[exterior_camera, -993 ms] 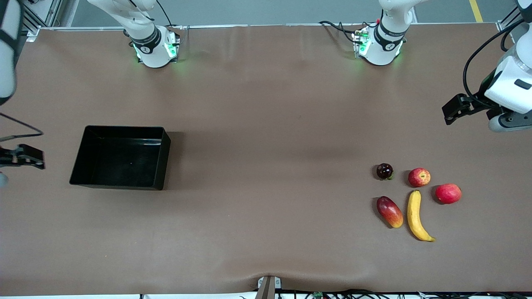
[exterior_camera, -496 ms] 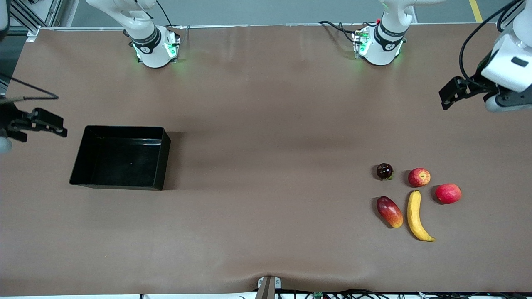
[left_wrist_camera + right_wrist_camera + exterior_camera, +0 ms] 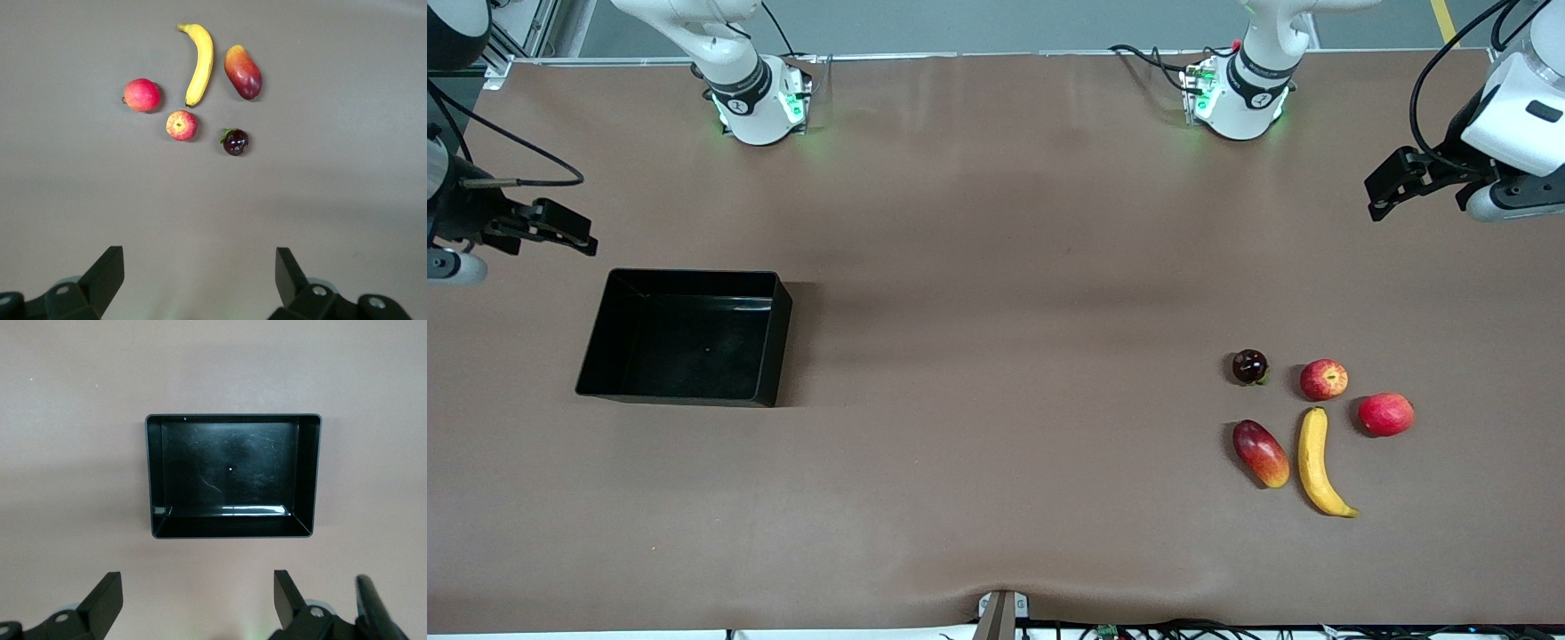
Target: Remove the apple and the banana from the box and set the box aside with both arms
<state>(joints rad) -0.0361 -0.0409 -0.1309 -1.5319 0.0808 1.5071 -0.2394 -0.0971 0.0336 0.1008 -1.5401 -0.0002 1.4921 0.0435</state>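
Five fruits lie in a cluster toward the left arm's end of the table: a yellow banana (image 3: 1319, 464) (image 3: 201, 62), an oval mango (image 3: 1260, 453) (image 3: 243, 71), two red apples (image 3: 1323, 380) (image 3: 1386, 414) (image 3: 181, 125) (image 3: 142, 95), and a dark maroon round fruit (image 3: 1249, 366) (image 3: 235, 142). The empty black box (image 3: 587, 373) (image 3: 152, 480) sits toward the right arm's end. My left gripper (image 3: 1392, 185) (image 3: 200, 270) hangs open over bare table, well apart from the fruits. My right gripper (image 3: 560, 228) (image 3: 198, 593) hangs open over the table beside the box, holding nothing.
The brown table mat (image 3: 996, 311) stretches wide between the box and the fruits. Both arm bases (image 3: 760, 102) (image 3: 1236, 98) stand along the table's edge farthest from the front camera. A small bracket (image 3: 1000, 613) sits at the nearest edge.
Both grippers have risen and swung toward the bases' side of the table; the right one also moved inward toward the box. The fruits and box have not moved.
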